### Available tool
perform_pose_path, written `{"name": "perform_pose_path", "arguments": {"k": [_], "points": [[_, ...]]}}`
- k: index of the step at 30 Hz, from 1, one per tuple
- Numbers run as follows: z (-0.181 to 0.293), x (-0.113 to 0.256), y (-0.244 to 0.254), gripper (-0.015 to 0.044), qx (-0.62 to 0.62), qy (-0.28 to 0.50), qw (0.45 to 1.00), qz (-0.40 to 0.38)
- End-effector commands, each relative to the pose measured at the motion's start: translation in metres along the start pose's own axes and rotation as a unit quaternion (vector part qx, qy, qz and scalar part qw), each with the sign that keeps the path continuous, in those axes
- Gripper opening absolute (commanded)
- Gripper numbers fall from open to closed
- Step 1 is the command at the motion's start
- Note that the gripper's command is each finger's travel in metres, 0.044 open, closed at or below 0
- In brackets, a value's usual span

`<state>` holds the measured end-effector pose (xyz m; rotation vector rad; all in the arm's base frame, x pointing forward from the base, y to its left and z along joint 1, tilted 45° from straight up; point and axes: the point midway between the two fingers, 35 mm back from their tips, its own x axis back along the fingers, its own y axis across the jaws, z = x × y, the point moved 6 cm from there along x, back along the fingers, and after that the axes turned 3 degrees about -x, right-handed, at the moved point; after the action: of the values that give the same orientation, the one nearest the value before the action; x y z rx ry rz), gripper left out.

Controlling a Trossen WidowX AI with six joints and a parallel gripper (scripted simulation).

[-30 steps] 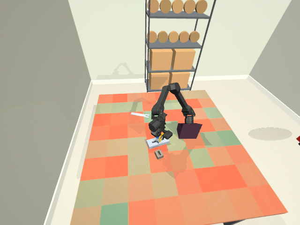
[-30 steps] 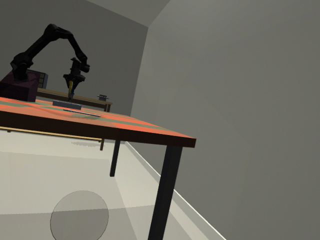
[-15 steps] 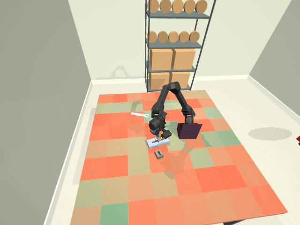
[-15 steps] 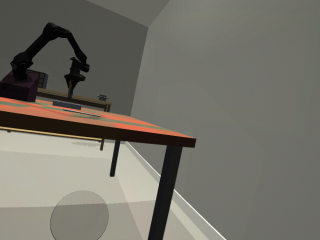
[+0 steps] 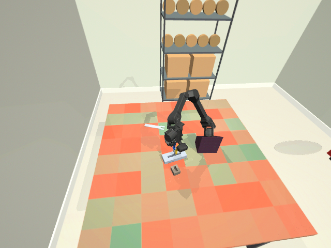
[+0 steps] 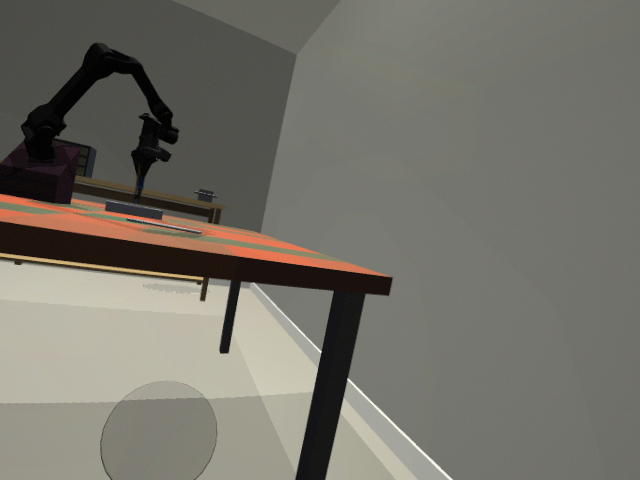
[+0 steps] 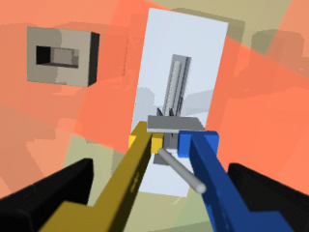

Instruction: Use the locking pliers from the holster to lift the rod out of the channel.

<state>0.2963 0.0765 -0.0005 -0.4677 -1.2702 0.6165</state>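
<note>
End effector: the black gripper (image 5: 176, 144) (image 6: 139, 167) (image 7: 161, 169) points down, fingers well apart yet on the spread yellow and blue handles of the locking pliers (image 5: 174, 149) (image 6: 139, 180) (image 7: 175, 124).
Pliers: out of the holster (image 5: 175, 172) (image 7: 92, 60), roughly upright, dark jaws parted; they do not look locked.
Rod: pale, lying lengthwise in the slot of the channel block (image 5: 166, 160) (image 6: 133, 209) (image 7: 212, 53); seen from the wrist (image 7: 175, 79), it runs from the jaws toward the top of the view, nearly along the block's long side.
Jaws to rod: the two tips stand side by side across the slot, near the rod's lower visible part. Whether they have entered the slot, I cannot tell.
Fork-ended bar: apart from the block on the desk (image 5: 115, 184) (image 6: 155, 248) (image 7: 106, 14); the bar (image 5: 152, 126) (image 6: 164, 225) seems no part of this job.
Step in hand: lining up and lowering, I judge; clamping and lifting remain.
Next move: keep the jaw gap across the rod's long axis, go straight down, then squeeze.
Risk: a slight twist could land a tip on the slot's edge or the rod.
</note>
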Motion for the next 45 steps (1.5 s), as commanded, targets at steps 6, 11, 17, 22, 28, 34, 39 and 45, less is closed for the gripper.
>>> {"name": "perform_pose_path", "arguments": {"k": [6, 11, 17, 22, 28, 34, 39, 45], "points": [[0.0019, 0.0004, -0.0051, 0.0322, -0.036, -0.004, 0.999, 0.001], [0.0028, -0.0008, -0.0082, 0.0322, -0.047, -0.005, 0.999, 0.001], [0.0035, -0.0018, -0.0125, 0.0322, -0.057, -0.005, 0.998, 0.001], [0.0028, -0.0012, -0.012, 0.0322, -0.058, -0.005, 0.998, 0.001], [0.0024, -0.0008, -0.0099, 0.0322, -0.058, -0.005, 0.998, 0.001], [0.0027, -0.0009, -0.0082, 0.0322, -0.058, -0.005, 0.998, 0.001], [0.0029, -0.001, -0.0077, 0.0322, -0.058, -0.005, 0.998, 0.001], [0.0031, -0.0025, -0.0076, 0.0322, -0.058, -0.005, 0.998, 0.001]]}}
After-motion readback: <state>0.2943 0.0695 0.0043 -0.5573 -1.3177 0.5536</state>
